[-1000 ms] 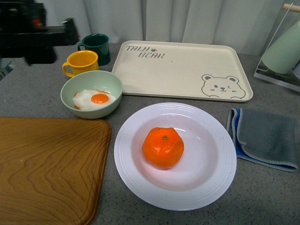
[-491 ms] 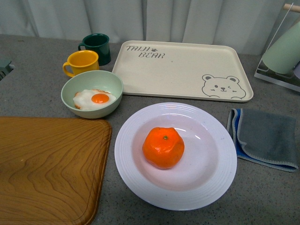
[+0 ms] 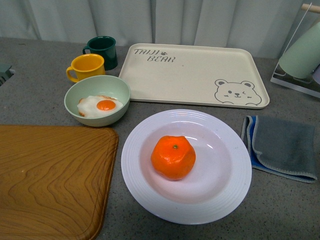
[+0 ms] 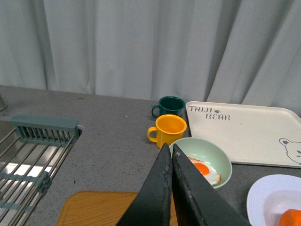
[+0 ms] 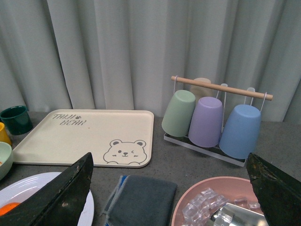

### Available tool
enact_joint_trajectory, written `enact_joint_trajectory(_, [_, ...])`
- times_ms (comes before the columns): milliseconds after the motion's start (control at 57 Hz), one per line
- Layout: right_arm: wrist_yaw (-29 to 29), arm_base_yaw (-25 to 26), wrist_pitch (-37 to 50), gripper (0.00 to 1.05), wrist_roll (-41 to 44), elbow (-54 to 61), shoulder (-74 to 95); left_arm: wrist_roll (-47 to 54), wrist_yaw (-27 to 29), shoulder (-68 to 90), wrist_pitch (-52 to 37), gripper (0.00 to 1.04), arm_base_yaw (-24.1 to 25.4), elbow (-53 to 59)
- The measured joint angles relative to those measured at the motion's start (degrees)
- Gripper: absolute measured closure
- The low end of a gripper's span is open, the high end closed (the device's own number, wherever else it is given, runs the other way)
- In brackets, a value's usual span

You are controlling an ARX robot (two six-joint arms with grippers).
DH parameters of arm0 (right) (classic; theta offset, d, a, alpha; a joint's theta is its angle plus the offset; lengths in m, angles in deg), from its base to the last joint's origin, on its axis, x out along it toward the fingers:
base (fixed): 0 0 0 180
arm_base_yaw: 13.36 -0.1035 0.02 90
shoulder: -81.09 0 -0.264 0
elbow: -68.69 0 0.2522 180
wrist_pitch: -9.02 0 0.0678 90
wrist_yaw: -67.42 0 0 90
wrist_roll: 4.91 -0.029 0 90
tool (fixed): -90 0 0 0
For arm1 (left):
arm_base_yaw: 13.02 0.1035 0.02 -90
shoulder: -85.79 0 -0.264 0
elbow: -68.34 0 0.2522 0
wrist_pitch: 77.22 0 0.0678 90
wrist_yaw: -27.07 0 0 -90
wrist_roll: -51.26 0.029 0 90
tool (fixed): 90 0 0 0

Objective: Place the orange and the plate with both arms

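Front view: the orange (image 3: 173, 157) sits stem-up in the well of the white plate (image 3: 145, 195). The plate lies flat on the counter (image 3: 40, 100) between the wooden cutting board (image 3: 50, 180) and the folded grey cloth (image 3: 282, 145), just in front of the bear tray (image 3: 195, 75). The deep well should keep the fruit from rolling. Neither arm is in frame. Judgement: both placements look done. Left wrist view: my left fingers (image 4: 164, 188) are pressed together with nothing between them, held high and pointing toward the pale green bowl (image 4: 214, 153) with the fried egg. The plate rim and a sliver of orange show at the frame edge. Right wrist view: my right fingers (image 5: 66, 193) are spread wide and empty, raised over the cloth side, with the cup rack (image 5: 221, 88) beyond. Judgement: I hold both arms high so nothing on the counter gets knocked.
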Motion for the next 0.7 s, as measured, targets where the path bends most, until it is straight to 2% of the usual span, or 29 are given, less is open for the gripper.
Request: enact_joint_trajectory(702, [-0.02, 0.0, 0.0, 0.09, 0.0, 0.0, 0.0, -0.02, -0.09, -19.89, 19.15, 1.01, 0.11, 0.02])
